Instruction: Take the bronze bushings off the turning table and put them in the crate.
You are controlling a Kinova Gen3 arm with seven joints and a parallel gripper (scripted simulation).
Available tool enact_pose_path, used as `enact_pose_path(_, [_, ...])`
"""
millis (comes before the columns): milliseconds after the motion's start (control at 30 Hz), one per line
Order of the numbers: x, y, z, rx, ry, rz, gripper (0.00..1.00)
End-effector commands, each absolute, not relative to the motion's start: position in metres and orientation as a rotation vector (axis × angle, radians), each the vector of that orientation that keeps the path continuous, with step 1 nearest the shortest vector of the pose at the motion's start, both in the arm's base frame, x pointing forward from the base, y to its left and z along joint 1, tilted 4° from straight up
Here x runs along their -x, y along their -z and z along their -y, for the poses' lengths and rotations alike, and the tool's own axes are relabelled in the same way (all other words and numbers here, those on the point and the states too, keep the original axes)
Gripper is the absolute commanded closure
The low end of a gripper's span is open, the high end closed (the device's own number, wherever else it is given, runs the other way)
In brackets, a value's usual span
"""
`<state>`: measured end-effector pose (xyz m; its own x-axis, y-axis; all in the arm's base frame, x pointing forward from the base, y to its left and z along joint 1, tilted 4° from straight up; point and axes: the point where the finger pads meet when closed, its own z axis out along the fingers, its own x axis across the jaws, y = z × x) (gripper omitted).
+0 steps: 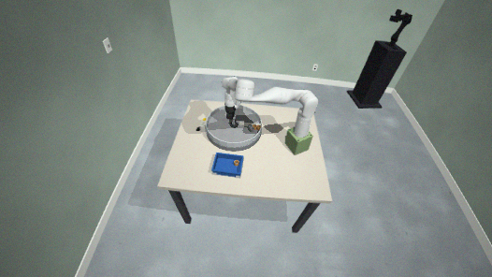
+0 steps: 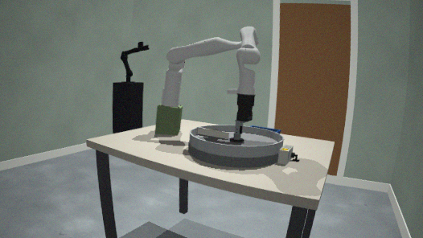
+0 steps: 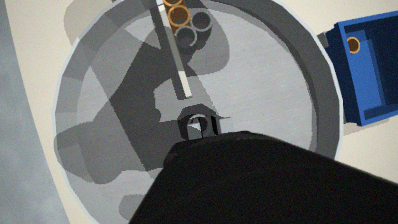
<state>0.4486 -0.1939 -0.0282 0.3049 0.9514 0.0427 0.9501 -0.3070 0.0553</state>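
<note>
The round grey turning table [image 1: 231,140] [image 2: 233,150] [image 3: 320,100] stands at the back of the table top. A bronze bushing [image 3: 178,15] [image 1: 256,126] and two steel bushings [image 3: 201,21] [image 3: 185,36] huddle against a pale bar [image 3: 175,60] [image 2: 211,132] near its rim. Another bronze edge shows at the top of the wrist view. My gripper [image 1: 233,123] [image 2: 238,137] [image 3: 206,124] hangs low near the disc's centre, apart from the bushings. Its fingers stand a little apart with a grey ring showing between them. One bronze bushing [image 1: 237,161] [image 3: 353,45] lies in the blue crate [image 1: 220,164] [image 3: 365,80].
The arm's green base block [image 1: 299,140] [image 2: 169,120] stands right of the turning table. A small grey box [image 2: 285,154] [image 1: 204,121] sits against the turning table's rim. A black pedestal [image 1: 378,72] [image 2: 127,106] with a dark arm stands on the floor far off.
</note>
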Motion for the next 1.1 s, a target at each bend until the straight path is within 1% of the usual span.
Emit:
enact_pose_path(0, [-0.450,0.026,0.194,-2.519,-0.110,-1.837,0.58])
enact_pose_path(1067, [-0.449,0.015,0.194,-2.519,-0.110,-1.837,0.58])
